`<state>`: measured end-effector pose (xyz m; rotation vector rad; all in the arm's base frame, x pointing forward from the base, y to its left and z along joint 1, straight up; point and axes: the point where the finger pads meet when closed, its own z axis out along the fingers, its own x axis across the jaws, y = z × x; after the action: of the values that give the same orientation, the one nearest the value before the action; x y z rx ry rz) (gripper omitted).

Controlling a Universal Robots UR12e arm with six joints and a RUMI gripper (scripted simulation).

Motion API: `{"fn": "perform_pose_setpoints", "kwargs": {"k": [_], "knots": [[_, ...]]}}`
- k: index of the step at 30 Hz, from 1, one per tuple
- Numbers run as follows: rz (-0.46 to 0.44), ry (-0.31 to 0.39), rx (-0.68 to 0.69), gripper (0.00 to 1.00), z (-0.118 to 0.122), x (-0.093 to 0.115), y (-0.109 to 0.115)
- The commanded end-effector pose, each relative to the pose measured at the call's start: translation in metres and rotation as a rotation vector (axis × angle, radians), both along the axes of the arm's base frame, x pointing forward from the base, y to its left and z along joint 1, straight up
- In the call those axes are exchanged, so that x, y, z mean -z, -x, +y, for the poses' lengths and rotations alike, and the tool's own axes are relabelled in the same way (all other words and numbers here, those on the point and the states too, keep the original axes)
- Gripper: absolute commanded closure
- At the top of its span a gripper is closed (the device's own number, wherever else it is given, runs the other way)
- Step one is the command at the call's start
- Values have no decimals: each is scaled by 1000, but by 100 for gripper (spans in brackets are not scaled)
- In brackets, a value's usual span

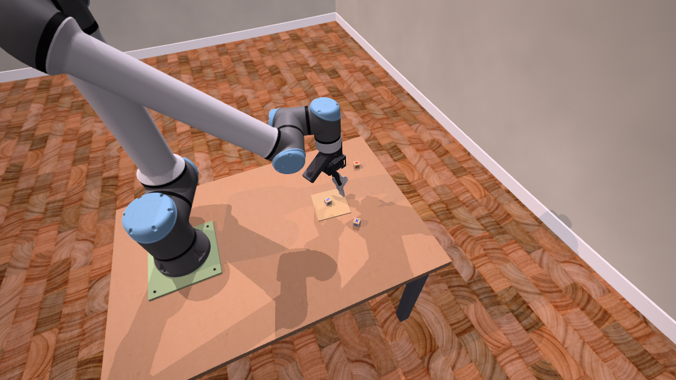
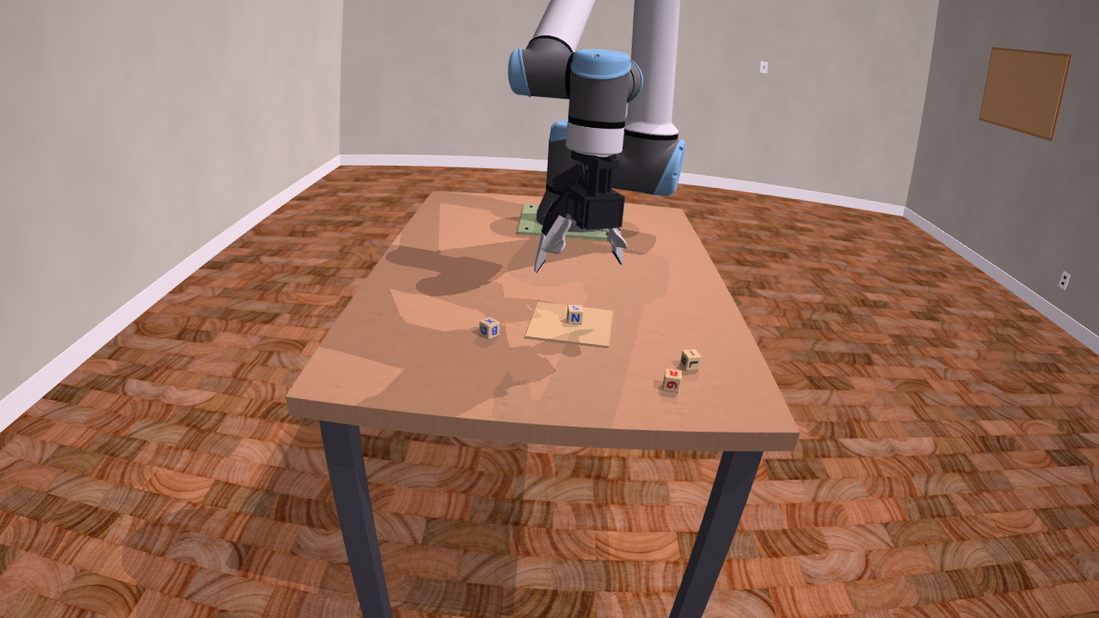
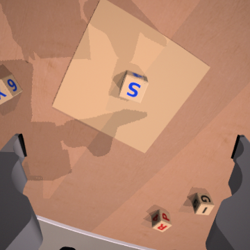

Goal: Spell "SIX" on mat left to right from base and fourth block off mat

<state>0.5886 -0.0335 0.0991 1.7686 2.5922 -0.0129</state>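
A light square mat (image 1: 330,205) lies on the table; it also shows in the exterior view (image 2: 569,324) and the wrist view (image 3: 130,74). One block with a blue S on top (image 1: 327,201) (image 3: 133,87) stands on it. A blue-lettered block with X on top (image 1: 356,221) (image 2: 489,328) sits off the mat, at the left edge of the wrist view (image 3: 8,88). A red-lettered block (image 2: 671,380) (image 3: 161,219) and a black-lettered block showing G and I (image 2: 689,359) (image 3: 203,203) stand close together off the mat. My gripper (image 2: 579,259) (image 1: 340,186) (image 3: 128,136) hangs open and empty well above the table beside the mat.
The arm's green base plate (image 1: 181,264) sits at the other end of the table. The table edge runs close to the red and black blocks (image 2: 714,430). The arm's shadow falls across the mat.
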Motion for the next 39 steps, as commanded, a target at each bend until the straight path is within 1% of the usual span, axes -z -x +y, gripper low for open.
{"fn": "perform_pose_setpoints", "kwargs": {"k": [1, 5, 7, 9, 22, 24, 26, 39], "knots": [[-2, -3, -139, 0, -1, 0, 1], [-1, -3, -228, 0, -1, 0, 2], [-1, -3, -228, 0, -1, 0, 2], [0, -3, -306, 0, -2, 0, 3], [2, -3, -588, 0, -2, 1, 6], [2, -3, -588, 0, -2, 1, 6], [2, -3, -667, 0, -2, 1, 6], [4, -3, -948, 0, -1, 1, 8]]}}
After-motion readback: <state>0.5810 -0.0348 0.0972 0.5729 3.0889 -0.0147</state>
